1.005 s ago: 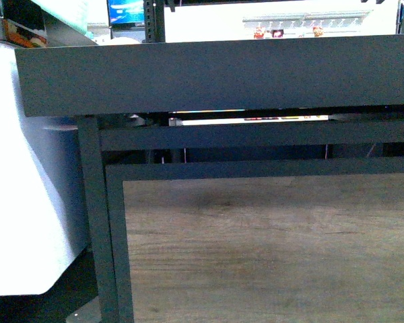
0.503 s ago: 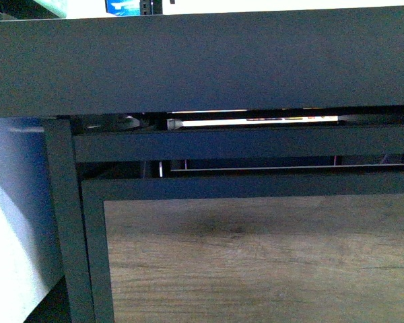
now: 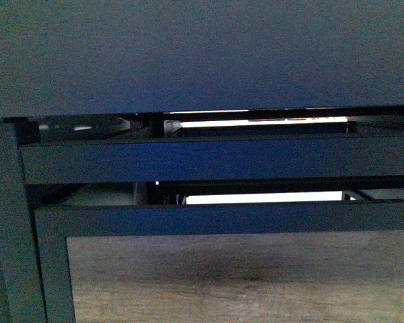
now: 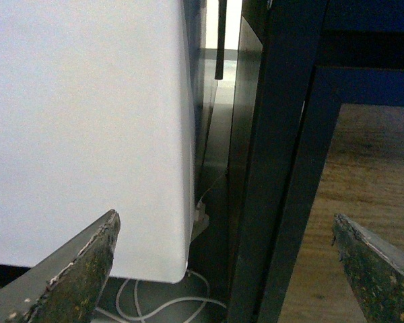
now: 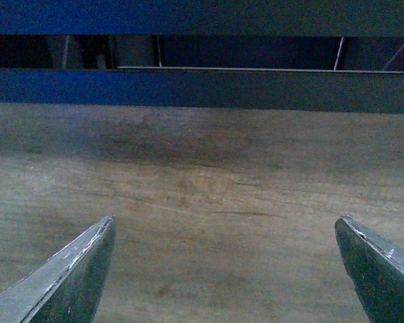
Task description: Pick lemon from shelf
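shelf (image 3: 188, 161) closer than before, top cut off, lemon seemingly hidden

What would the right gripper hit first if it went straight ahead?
Most likely the right gripper meets the wood-look side panel of the shelf, which fills the view between its open jaws; distance unclear.

Left hand (image 4: 223, 222): dark grey metal two-fingered hand, spread wide, both tips in sight and level with each other.
Left fingers (image 4: 81, 276): tapered wedges narrowing to blunt tips; inner faces rough, scuffed and speckled with yellowish-green wear; edges pale and chipped.
Right hand (image 5: 224, 221): matching dark grey metal two-fingered hand, likewise spread wide, tips level with each other.
Right fingers (image 5: 67, 276): tapered wedges; inner faces smoother and plainer grey; thin bright worn lines along the edges.
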Available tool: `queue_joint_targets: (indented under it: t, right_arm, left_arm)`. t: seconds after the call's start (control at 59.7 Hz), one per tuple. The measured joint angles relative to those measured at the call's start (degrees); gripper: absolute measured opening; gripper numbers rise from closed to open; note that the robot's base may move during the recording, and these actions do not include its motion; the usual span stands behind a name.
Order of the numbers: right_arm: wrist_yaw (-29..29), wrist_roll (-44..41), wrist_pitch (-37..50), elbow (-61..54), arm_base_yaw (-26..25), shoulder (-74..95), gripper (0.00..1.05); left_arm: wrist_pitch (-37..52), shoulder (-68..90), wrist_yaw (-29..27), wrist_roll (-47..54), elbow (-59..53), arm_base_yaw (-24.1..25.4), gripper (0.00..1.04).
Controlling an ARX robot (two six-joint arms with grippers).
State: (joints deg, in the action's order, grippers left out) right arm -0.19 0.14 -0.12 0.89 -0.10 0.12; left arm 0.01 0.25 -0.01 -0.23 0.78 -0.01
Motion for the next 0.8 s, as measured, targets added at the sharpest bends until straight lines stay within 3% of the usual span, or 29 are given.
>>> queue_joint_targets:
  t: [0.804]
  right_arm:
    - [0.02, 0.00, 0.00, 0.00, 0.00, 0.00, 0.97]
  left_arm:
    - [-0.02, -0.02, -0.04, 0.00, 0.00, 0.00, 0.97]
